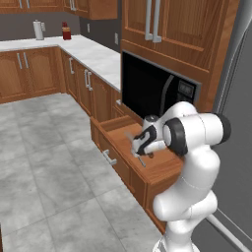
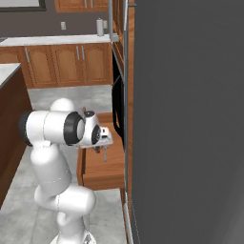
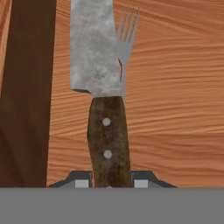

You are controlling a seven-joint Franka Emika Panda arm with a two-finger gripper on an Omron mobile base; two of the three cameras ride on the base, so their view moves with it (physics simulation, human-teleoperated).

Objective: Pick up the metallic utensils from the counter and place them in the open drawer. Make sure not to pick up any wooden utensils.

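My gripper (image 3: 109, 183) is shut on the dark brown handle of the knife (image 3: 97, 52), and its silver blade points away from me. The gripper (image 1: 139, 150) hovers over the open brown wooden drawer (image 1: 165, 167), with the knife (image 1: 141, 161) hanging just above the drawer floor (image 3: 175, 109). A thin grey fork (image 3: 127, 30) lies in the drawer, partly hidden under the blade. From the right, the gripper (image 2: 100, 142) is over the drawer (image 2: 107, 171). One corner of the island counter (image 2: 7, 70) shows at the far left. The wooden spoons are out of view.
A black built-in microwave (image 1: 147, 88) sits just above the drawer, under tall wooden cabinets. The grey fridge (image 2: 190, 119) stands close on the right. The drawer's silver bar handle (image 1: 109, 158) faces the tiled floor. White wall counters (image 1: 93, 54) carry a paper roll (image 1: 38, 30).
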